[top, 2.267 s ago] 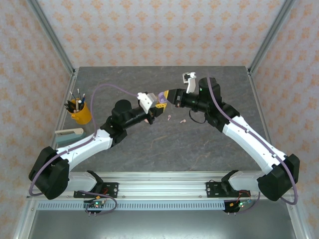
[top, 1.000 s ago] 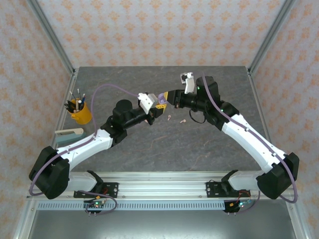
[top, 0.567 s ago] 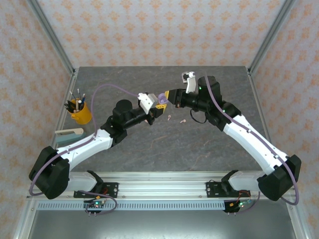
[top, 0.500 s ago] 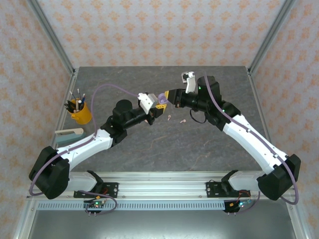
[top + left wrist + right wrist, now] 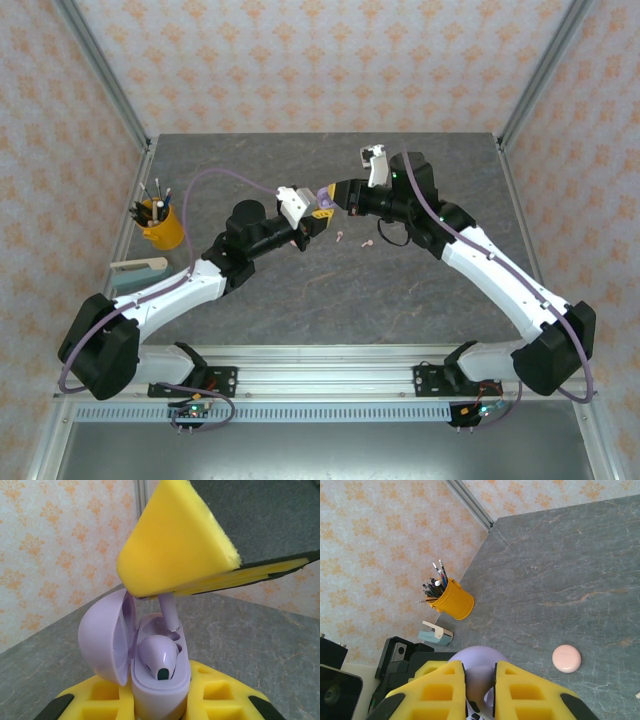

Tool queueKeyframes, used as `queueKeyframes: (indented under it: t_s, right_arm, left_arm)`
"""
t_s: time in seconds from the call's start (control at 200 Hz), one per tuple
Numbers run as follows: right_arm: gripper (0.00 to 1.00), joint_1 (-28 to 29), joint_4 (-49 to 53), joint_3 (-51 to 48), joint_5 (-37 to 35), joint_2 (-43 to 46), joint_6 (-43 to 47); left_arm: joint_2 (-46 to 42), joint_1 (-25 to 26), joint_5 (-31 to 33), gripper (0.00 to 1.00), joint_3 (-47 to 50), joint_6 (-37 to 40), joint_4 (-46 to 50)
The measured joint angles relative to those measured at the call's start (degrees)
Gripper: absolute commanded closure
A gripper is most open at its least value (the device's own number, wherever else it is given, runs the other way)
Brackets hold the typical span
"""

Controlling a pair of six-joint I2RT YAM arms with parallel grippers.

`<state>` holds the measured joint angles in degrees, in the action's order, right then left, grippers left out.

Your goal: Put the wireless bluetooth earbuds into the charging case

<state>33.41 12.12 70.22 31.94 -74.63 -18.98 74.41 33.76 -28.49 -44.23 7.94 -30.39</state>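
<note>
We see the lilac case (image 5: 160, 690) standing open above the counter (image 5: 420, 290), around its middle, where the two arms meet. Its domed lid is swung out to the left on its hinge, glossy inside. One lilac earbud (image 5: 157, 656) is seated in the case's well, rounded head up, with a small dark oval opening facing us. The second lilac earbud (image 5: 170, 611) hangs just behind it. Only its thin stem shows, pointing down into the far well, and we cannot tell whether it touches the bottom.

The left fingers (image 5: 205, 690) are closed on the base of the lilac case, one yellow pad on each side, holding it upright. The right fingers (image 5: 175, 545) come in from above. They are nearly closed, pinching the top of the second lilac earbud, whose stem comes out from under the yellow pad. From the right wrist the two pads stand close together with a narrow gap, and the lilac lid shows just beyond them.

In the top view, two pale pink earbuds (image 5: 341, 237) lie loose on the counter, just near and right of the held case, close to each other. A closed pink case (image 5: 566, 658) rests flat on the grey stone. A yellow cup (image 5: 163, 225) of pens stands at the left side of the counter.
</note>
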Motion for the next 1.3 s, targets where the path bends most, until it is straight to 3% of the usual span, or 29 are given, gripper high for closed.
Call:
queueKeyframes:
  t_s: [1.021,1.301]
  right_arm:
    - [0.87,2.82,1.62,-2.19,-6.25,0.76,5.35]
    - [0.87,2.78,1.46,-2.05,-5.14,0.87,3.78]
  left_arm:
    - [0.07,0.02,0.42,1.00,0.00,0.02,1.66]
    - [0.07,0.02,0.39,1.00,0.00,0.02,1.62]
